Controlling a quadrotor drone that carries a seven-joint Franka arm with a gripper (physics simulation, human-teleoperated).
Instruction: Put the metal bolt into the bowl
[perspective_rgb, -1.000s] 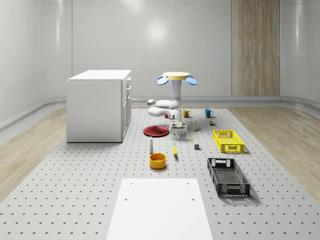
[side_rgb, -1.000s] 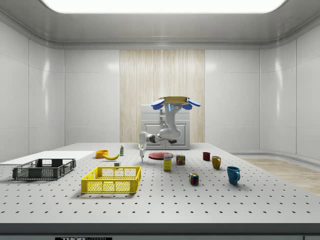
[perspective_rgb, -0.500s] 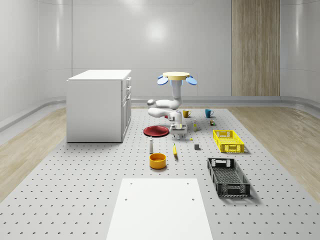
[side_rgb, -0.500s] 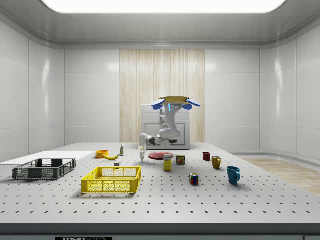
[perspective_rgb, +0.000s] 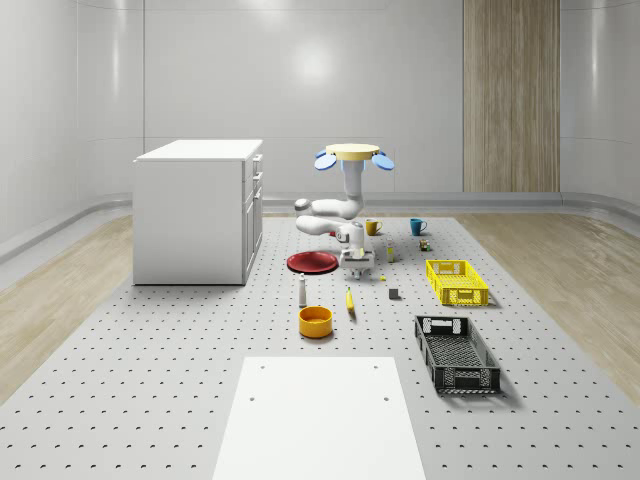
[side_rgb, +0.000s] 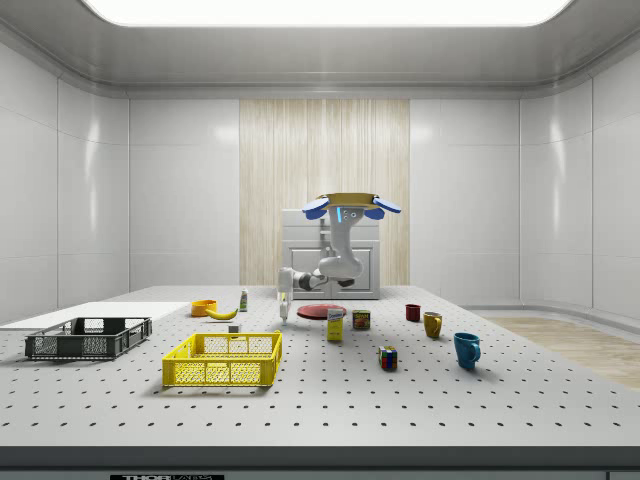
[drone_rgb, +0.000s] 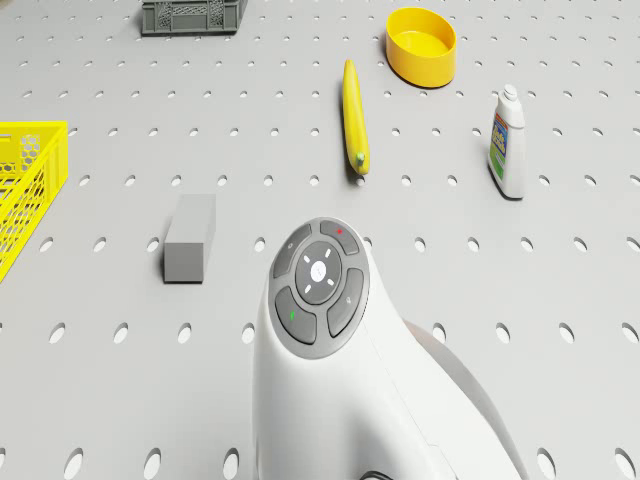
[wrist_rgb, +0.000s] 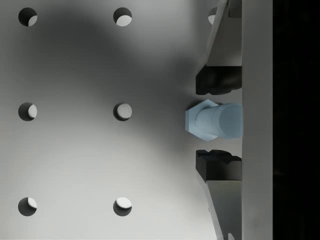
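i'm looking along my two-finger gripper (wrist_rgb: 218, 122) and seeing its dark pads (wrist_rgb: 216, 80) standing a little apart, one on each side of the pale blue metal bolt (wrist_rgb: 214, 121), not pressing it. the bolt is showing a hexagonal head and a ribbed, threaded shank, and is standing upright on its head on the grey perforated table (wrist_rgb: 75, 150). my drone (perspective_rgb: 353, 155) is hovering over the table, arm bent down beside the red plate (perspective_rgb: 312, 262). the yellow round bowl (drone_rgb: 421, 45) is sitting well apart, past the banana (drone_rgb: 354, 115).
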